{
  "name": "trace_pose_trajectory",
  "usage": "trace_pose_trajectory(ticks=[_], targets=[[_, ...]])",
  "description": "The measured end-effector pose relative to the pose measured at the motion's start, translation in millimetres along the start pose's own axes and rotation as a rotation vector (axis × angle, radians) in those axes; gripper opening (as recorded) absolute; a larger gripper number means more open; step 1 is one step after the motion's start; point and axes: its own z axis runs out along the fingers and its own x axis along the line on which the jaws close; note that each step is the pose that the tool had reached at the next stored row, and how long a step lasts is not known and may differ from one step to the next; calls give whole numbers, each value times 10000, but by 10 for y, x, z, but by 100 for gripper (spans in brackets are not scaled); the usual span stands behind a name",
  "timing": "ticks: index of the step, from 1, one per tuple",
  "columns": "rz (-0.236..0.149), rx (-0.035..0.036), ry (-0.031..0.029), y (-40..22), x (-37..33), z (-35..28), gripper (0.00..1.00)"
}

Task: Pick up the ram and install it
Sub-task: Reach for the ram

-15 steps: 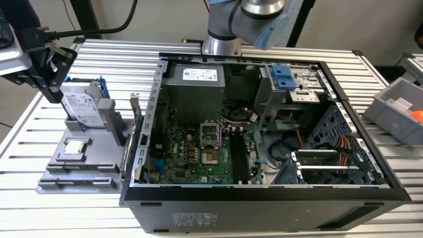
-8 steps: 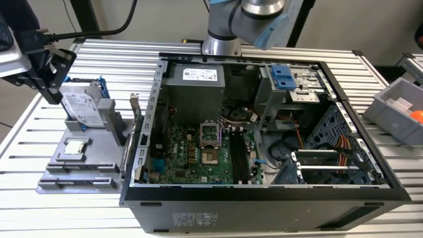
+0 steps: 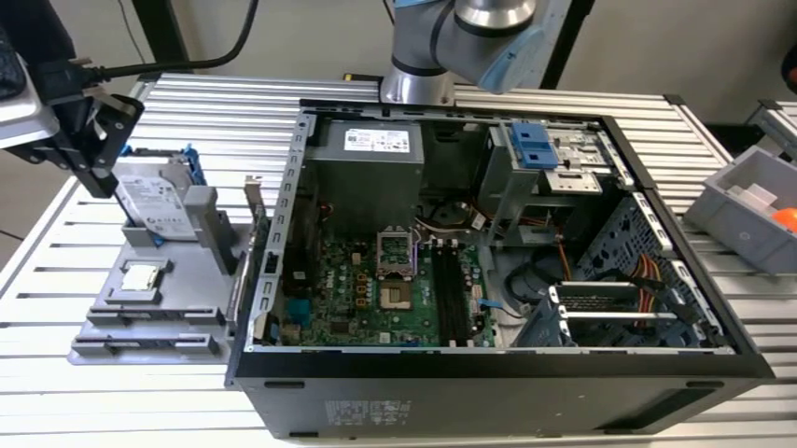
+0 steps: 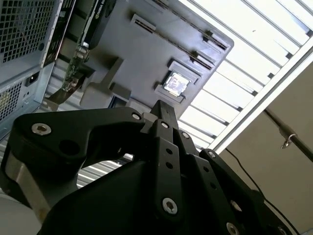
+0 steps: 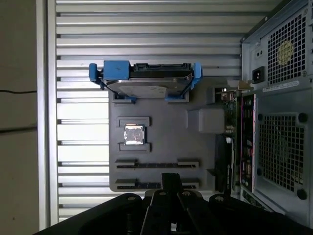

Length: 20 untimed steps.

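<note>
My gripper (image 3: 103,185) hangs at the exterior view's left, above the grey parts holder (image 3: 100,331) and just in front of the hard drive. In both wrist views its fingers (image 4: 163,110) meet at the tips, shut, with nothing showing between them. The holder's two long slots (image 5: 156,163) each hold a ram stick. No stick stands in the long black memory slots (image 3: 446,291) on the motherboard inside the open computer case (image 3: 498,359).
A grey hard drive in a blue frame (image 5: 146,81) stands upright on the holder, with a small silver processor chip (image 5: 134,134) beside it. A green card (image 3: 252,252) stands against the case's outer wall. A grey bin (image 3: 753,210) sits at the right.
</note>
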Motion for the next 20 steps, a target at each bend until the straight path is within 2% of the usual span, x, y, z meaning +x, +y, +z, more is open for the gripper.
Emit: trace_pose_trajectory(ticks=[20], targets=[[2, 2, 58, -2, 7, 48, 0]])
